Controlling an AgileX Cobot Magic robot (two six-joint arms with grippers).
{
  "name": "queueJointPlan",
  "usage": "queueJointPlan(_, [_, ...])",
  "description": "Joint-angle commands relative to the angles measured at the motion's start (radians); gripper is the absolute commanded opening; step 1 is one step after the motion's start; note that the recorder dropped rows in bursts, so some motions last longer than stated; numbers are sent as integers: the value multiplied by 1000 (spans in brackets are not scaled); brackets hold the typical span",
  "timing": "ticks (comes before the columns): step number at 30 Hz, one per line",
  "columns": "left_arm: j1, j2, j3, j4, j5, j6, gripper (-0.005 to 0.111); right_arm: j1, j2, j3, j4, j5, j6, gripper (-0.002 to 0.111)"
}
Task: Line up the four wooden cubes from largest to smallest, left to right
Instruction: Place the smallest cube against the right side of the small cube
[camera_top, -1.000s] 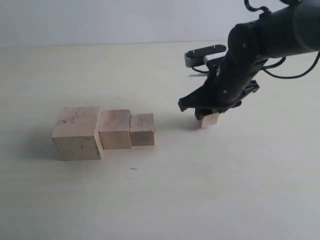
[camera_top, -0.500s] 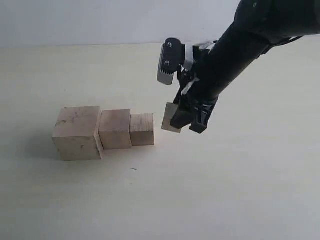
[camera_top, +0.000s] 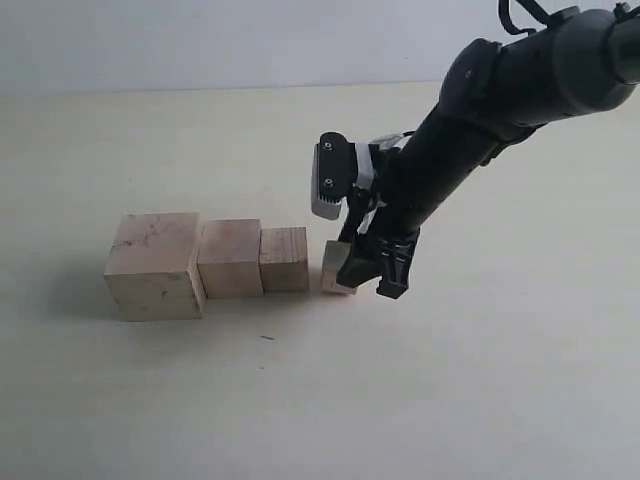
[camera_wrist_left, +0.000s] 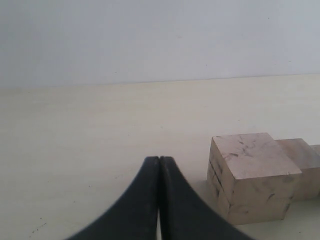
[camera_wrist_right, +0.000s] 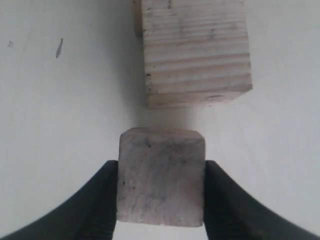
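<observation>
Exterior view: four pale raw-wood cubes on the cream table, three touching in a row. The black right gripper has lowered the smallest cube just beside them.
Left wrist view: the black left gripper is clenched, empty.
Right wrist view: fingers clamp the smallest cube.

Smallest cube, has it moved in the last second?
Yes. The smallest cube, clamped in the right gripper, has travelled left and is now just right of the third cube, at the row's end.

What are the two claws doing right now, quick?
Left claw: closed, holding nothing.
Right claw: closed on the smallest cube.
</observation>
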Motion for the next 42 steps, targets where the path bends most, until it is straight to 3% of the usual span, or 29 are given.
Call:
queueJointPlan(1, [2,-7,1,-9,-3,-3,0,0,11,-4,25,-21,-44,0])
queueJointPlan(21, [2,-7,1,-9,-3,-3,0,14,73,-51,78,-24,-115,0])
queueJointPlan(30, [2,-7,1,-9,-3,-3,0,25,79,-55,1,-22,-76,0])
queueJointPlan(38, [2,-7,1,-9,-3,-3,0,25,79,-55,37,-47,-76,48])
queueJointPlan(42, [2,-7,1,-9,-3,-3,0,25,79,-55,51,-47,-76,59])
